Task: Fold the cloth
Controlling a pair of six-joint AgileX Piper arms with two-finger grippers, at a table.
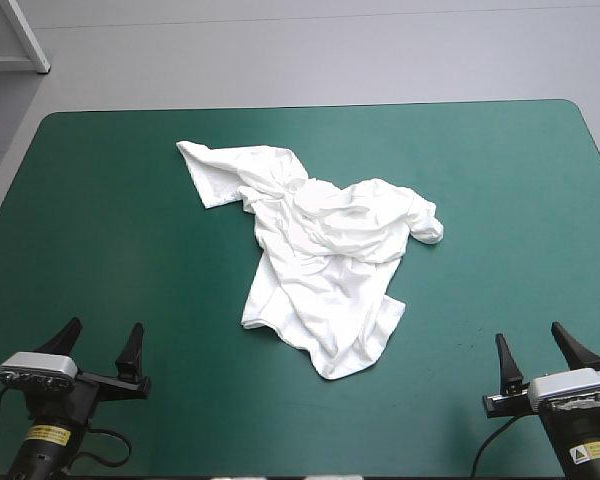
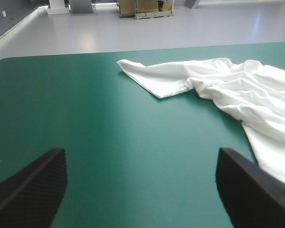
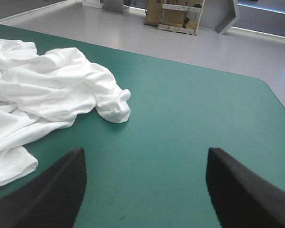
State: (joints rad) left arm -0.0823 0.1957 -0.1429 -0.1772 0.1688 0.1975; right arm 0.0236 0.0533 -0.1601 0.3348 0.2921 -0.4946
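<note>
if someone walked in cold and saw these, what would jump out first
The white T-shirt stands out: a crumpled heap sprawled near the middle of the teal-green cover. Next come the left tool and right tool, both open at the near corners, clear of the T-shirt.

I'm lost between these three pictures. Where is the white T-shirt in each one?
High view: the T-shirt lies crumpled mid-table.
Left wrist view: the T-shirt lies ahead of the open left gripper, toward the right arm's side.
Right wrist view: the T-shirt lies ahead of the open right gripper, toward the left arm's side.
Shared landmark: the teal-green cover, its far edge beyond the T-shirt everywhere.
</note>
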